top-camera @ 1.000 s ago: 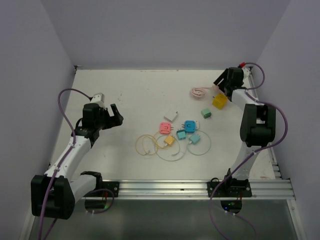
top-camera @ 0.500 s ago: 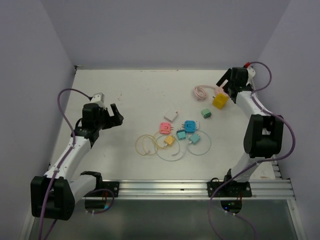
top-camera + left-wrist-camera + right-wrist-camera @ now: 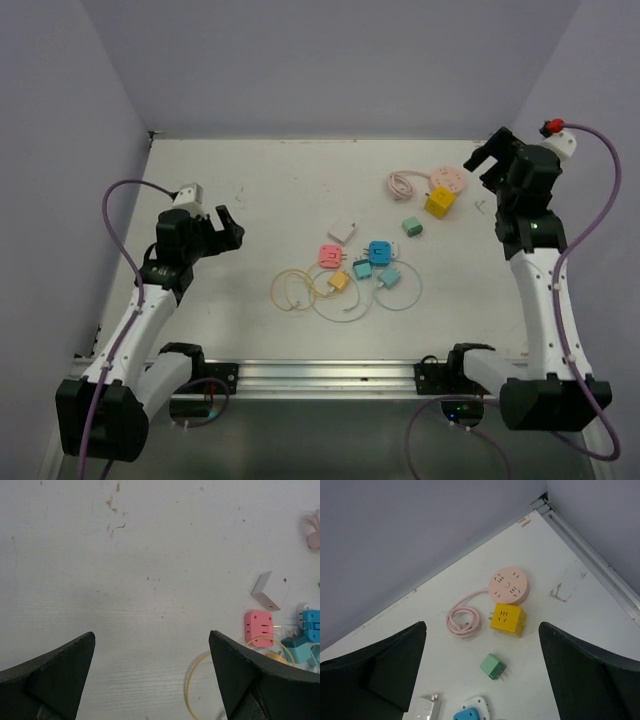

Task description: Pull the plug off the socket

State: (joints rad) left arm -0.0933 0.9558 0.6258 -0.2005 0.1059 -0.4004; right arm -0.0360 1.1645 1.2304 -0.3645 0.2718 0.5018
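A round pink socket [image 3: 508, 585] with a coiled pink cord [image 3: 463, 621] lies at the back right of the table [image 3: 250, 190]. A yellow cube plug [image 3: 507, 620] lies on the table just in front of it, with its prongs bare and pointing left. In the top view the socket [image 3: 447, 181] and the cube [image 3: 438, 203] are left of my right gripper [image 3: 492, 160]. The right gripper [image 3: 482, 625] hangs open above them, holding nothing. My left gripper [image 3: 230, 228] is open over the left of the table, empty in its wrist view [image 3: 151, 634].
A green plug [image 3: 411, 228] lies near the cube. Mid-table lie a pink adapter [image 3: 331, 256], a white adapter [image 3: 343, 232], a blue plug on a white socket [image 3: 379, 251], small teal and yellow plugs, and loops of yellow cord [image 3: 292, 290]. Walls stand close on three sides.
My right gripper has opened wide and drawn back, up and to the right, away from the pink socket and yellow cube. The left arm has shifted slightly.
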